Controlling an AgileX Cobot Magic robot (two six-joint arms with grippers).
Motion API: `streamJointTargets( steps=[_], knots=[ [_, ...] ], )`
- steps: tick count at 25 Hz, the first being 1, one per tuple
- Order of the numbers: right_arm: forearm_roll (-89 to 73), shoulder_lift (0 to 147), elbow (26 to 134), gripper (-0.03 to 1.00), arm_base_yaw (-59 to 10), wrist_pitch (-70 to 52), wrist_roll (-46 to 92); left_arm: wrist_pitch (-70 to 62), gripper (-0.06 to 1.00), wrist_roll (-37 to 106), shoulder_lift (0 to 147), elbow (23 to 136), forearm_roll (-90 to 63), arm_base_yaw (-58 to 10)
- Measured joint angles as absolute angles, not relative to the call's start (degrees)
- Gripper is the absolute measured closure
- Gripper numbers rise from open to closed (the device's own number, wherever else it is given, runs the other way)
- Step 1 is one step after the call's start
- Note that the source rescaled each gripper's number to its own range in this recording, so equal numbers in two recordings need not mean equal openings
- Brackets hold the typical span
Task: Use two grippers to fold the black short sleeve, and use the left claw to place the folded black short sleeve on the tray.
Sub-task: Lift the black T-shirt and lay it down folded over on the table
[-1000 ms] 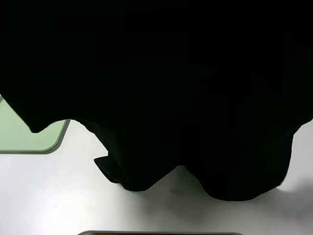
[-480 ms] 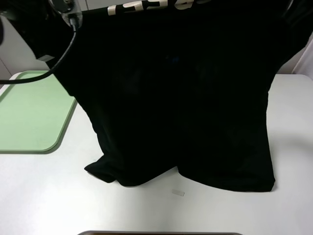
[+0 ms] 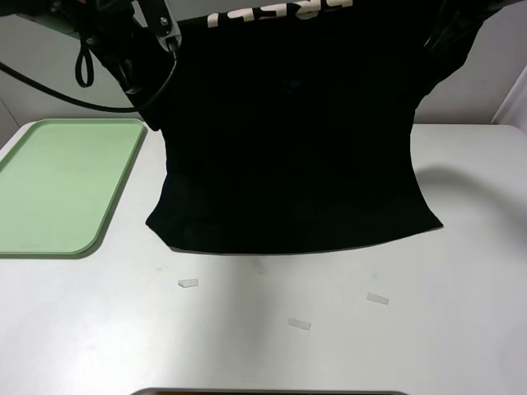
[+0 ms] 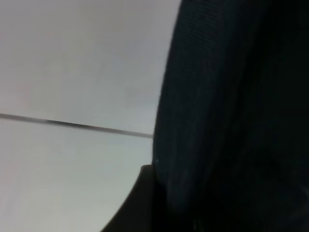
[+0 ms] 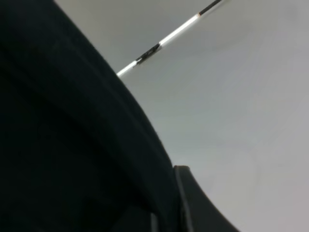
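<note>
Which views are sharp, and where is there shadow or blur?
Exterior high view: sharp, but the black short sleeve shows hardly any folds and casts a soft shadow on the table to its right. Left wrist view: its cloth close, weave faintly visible. Right wrist view: its cloth blurred.

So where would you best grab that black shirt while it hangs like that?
Probably its two top corners, one from each side, where the left gripper and right gripper pinch it. The shirt is limp: held wide apart there it hangs flat, with only the bottom hem resting on the table.
</note>
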State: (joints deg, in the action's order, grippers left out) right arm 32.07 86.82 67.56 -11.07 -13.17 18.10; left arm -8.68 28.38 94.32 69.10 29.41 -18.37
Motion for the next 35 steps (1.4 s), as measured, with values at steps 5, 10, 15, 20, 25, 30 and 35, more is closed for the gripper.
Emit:
streamJointTargets(
  steps=[5, 10, 15, 20, 25, 30, 35],
  knots=[
    [29.4, 90.0, 67.6, 0.97, -10.2, -14.4, 18.1, -10.2, 0.94, 25.2, 97.7, 69.2, 23.6, -18.4],
    [25.4, 92.3, 67.5, 0.97, -10.1, -19.3, 18.1, -10.9, 0.94, 25.1, 99.7, 68.2, 18.5, -18.4],
    [23.8, 94.0, 67.1, 0.97, -10.1, -20.7, 18.1, -9.7, 0.94, 25.1, 102.8, 67.1, 20.3, -18.4],
    [24.4, 96.0, 67.0, 0.97, -10.0, -19.0, 18.1, -4.9, 0.94, 25.0, 106.6, 67.0, 27.2, -18.4],
    [27.0, 97.9, 67.0, 0.97, -7.9, -13.8, 18.1, 2.1, 0.94, 24.9, 108.1, 66.9, 30.6, -18.2],
    [28.0, 97.9, 67.0, 0.97, -6.3, -10.2, 17.5, 6.4, 0.94, 24.3, 108.2, 66.9, 30.7, -17.9],
    [20.1, 97.9, 66.2, 0.97, -6.8, -20.8, 17.4, 0.6, 0.94, 21.0, 108.2, 66.9, 23.2, -18.7]
  ],
)
